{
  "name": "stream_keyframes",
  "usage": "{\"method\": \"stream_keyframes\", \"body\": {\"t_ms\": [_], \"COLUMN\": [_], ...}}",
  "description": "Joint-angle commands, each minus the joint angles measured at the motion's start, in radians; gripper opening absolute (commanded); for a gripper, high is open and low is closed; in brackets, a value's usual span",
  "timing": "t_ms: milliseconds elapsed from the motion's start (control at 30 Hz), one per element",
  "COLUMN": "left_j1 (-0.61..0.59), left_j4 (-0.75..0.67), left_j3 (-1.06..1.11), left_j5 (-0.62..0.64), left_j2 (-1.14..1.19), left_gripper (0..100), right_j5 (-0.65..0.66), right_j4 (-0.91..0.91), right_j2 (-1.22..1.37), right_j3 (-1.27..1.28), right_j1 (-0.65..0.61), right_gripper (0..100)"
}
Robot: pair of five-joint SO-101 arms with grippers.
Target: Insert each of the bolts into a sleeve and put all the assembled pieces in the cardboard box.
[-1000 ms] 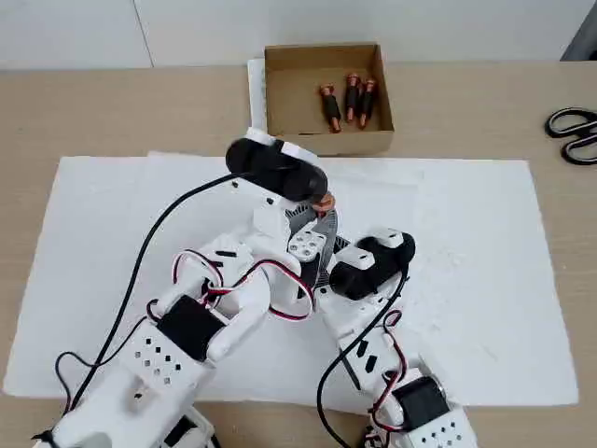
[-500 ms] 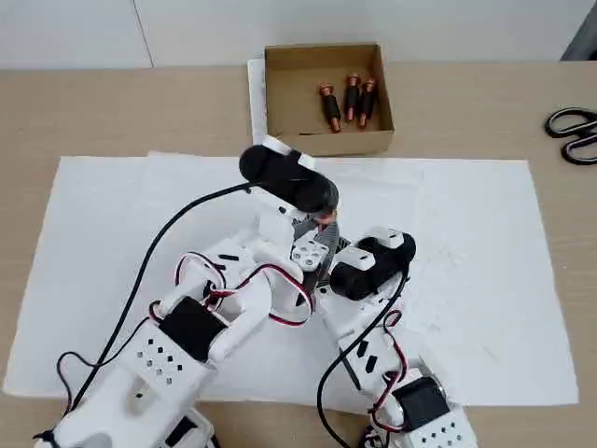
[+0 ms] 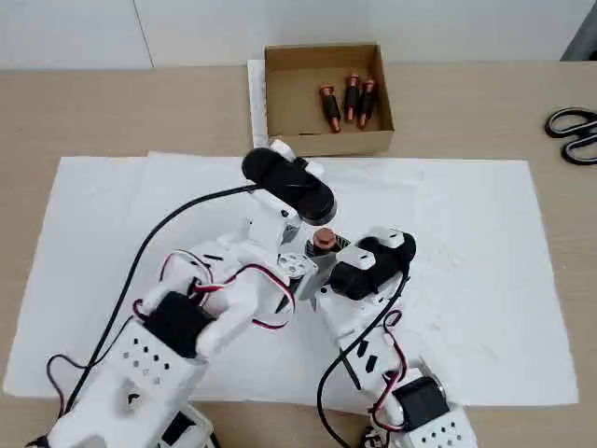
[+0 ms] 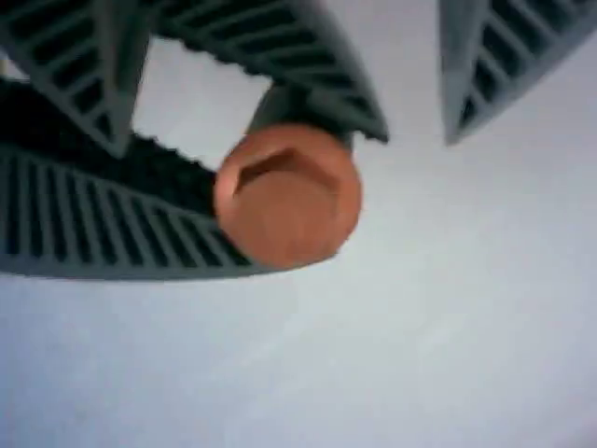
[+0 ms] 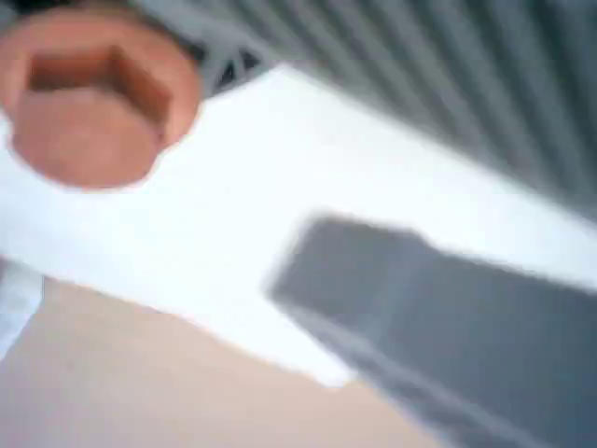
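A copper bolt head (image 3: 324,240) faces up between the two arms at the middle of the white sheet. In the left wrist view the bolt (image 4: 287,198) shows end-on with its hex socket, seated in a dark sleeve (image 4: 280,105). My right gripper (image 3: 330,252) is shut on the sleeve, and the bolt head (image 5: 93,103) sits close to its grey fingers (image 5: 448,121). My left gripper (image 3: 308,261) stands open just beside the bolt, its fingers (image 4: 508,56) apart from it. The cardboard box (image 3: 284,93) at the back holds three assembled pieces (image 3: 350,101).
A white paper sheet (image 3: 485,280) covers the work area on the wooden table (image 3: 93,112). Black scissors (image 3: 574,131) lie at the far right edge. Both arms' cables and bodies crowd the near middle.
The left arm came down toward the right gripper with the bolt, then let go and drew back a little. The bolt head now stands uncovered in the sleeve.
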Motion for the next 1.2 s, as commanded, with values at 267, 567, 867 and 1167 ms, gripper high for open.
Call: {"method": "stream_keyframes", "body": {"t_ms": [267, 567, 867, 1167], "left_j1": [-0.384, -0.744, -0.887, -0.887], "left_j4": [0.253, 0.422, 0.5, 0.611], "left_j3": [-0.211, -0.231, -0.232, -0.302], "left_j5": [-0.146, -0.149, -0.178, -0.178], "left_j2": [-0.026, -0.026, -0.026, -0.026], "left_gripper": [21, 21, 21, 21], "right_j5": [-0.011, -0.003, 0.031, 0.032], "right_j4": [-0.004, -0.002, -0.013, -0.232], "right_j2": [-0.016, -0.013, 0.263, 1.081], "right_j3": [0.009, -0.087, -0.462, -0.993], "right_j1": [0.005, 0.183, 0.217, 0.266], "right_gripper": [0.4, 0.4, 0.3, 0.3]}}
